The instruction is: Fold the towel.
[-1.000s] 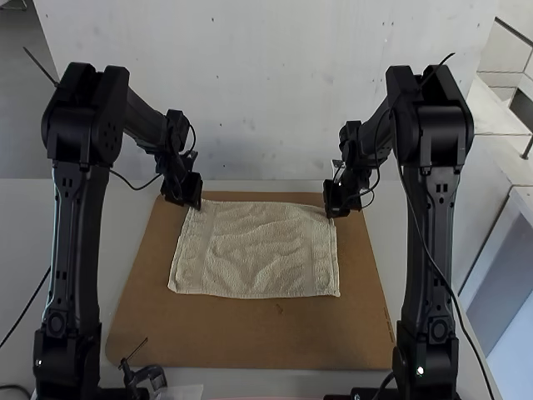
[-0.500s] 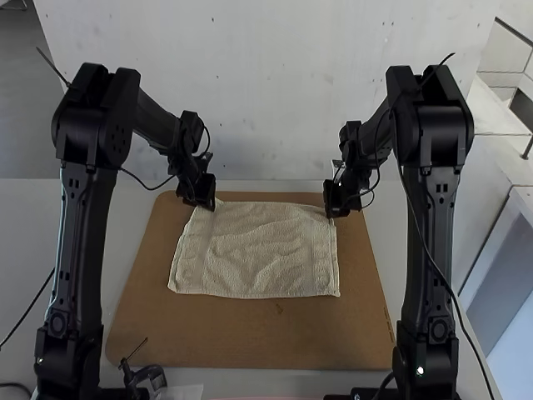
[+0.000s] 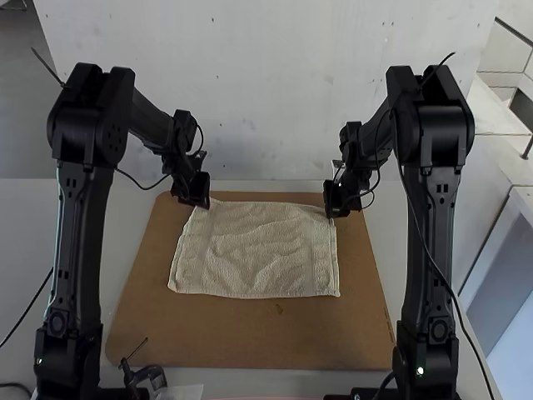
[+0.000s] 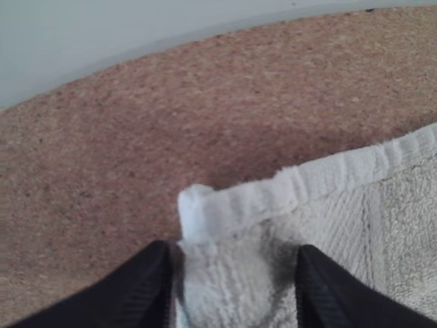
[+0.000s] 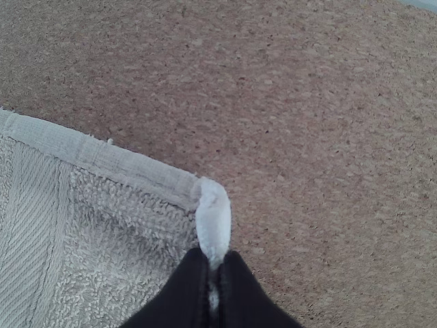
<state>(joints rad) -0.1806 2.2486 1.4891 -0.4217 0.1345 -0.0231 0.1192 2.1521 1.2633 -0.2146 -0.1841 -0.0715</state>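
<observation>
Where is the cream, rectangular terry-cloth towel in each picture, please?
High view: the cream rectangular towel lies spread out in the middle, between the two arms.
Left wrist view: one towel corner lies between the open fingers of the left gripper.
Right wrist view: another corner is pinched by the right gripper.
Shared landmark: the flat brown board under the towel.

From here I see two black arms (image 3: 83,242) (image 3: 429,242), built from long, narrow links with blocky, rounded joints.The left arm (image 3: 79,242) and the right arm (image 3: 429,242) are both black, with long, straight links and big, rounded joints. Thin black cables make loops along them. Small slots and round holes mark the links. Each tool has two black fingers (image 4: 133,287), which are tapered in shape.
</observation>
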